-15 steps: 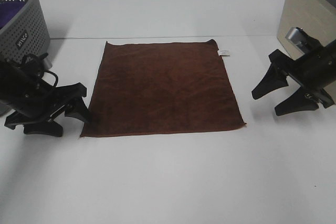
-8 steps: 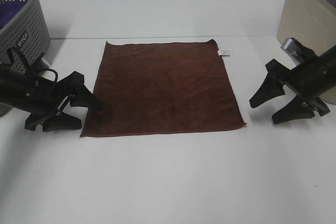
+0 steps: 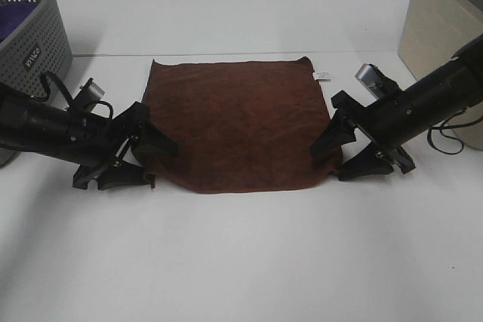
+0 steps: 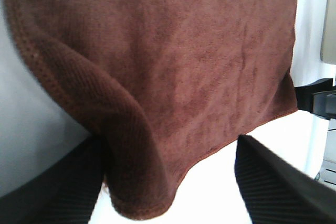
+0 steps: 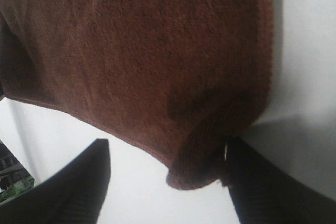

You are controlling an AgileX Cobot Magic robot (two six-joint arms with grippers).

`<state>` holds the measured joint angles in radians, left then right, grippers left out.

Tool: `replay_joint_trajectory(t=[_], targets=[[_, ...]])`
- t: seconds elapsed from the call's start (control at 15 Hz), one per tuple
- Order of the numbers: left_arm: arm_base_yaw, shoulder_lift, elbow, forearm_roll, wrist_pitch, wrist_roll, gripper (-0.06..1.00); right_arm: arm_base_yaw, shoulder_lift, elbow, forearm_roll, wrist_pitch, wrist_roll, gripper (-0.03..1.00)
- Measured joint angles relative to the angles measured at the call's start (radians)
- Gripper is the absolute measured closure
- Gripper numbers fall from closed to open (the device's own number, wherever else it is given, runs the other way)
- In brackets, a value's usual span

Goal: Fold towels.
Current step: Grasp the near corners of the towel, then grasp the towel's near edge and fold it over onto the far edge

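A brown towel (image 3: 238,122) lies spread on the white table, with a white tag (image 3: 321,75) at its far right corner. My left gripper (image 3: 147,160) is open at the towel's near left corner, its jaws straddling the corner. In the left wrist view the towel (image 4: 173,66) bunches into a raised fold against one finger (image 4: 47,182), and the gripper (image 4: 163,187) stays wide open. My right gripper (image 3: 341,157) is open at the near right corner. In the right wrist view the towel's corner (image 5: 205,156) curls up between the open fingers (image 5: 273,182).
A grey perforated basket (image 3: 38,35) with something purple (image 3: 15,16) inside stands at the far left. A beige box (image 3: 441,28) stands at the far right. The white table (image 3: 241,262) spreads in front of the towel.
Both grippers have moved inward from beside the towel onto its near corners. The corners are pushed in and bunched, so the near edge now looks shorter and curved.
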<state>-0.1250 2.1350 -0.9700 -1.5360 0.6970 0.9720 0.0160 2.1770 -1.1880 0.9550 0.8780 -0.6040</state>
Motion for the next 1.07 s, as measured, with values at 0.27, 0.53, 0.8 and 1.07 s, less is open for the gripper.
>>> replay_joint_trajectory(t=[0.27,0.53,0.8,1.07], targets=[[-0.002,0.034,-0.024,-0.003,0.0,0.0,0.61,0.049,0.026,-0.035,-0.001,-0.029,0.002,0.62],[-0.002,0.033,-0.03,0.066,-0.026,-0.004,0.93,0.049,0.033,-0.037,-0.085,-0.027,0.084,0.95],[-0.007,-0.015,-0.029,0.277,-0.022,-0.13,0.93,0.052,-0.02,0.001,-0.157,-0.016,0.132,0.95],[-0.016,-0.131,0.028,0.53,0.004,-0.387,0.93,0.062,-0.123,0.142,-0.131,0.018,0.156,0.95]])
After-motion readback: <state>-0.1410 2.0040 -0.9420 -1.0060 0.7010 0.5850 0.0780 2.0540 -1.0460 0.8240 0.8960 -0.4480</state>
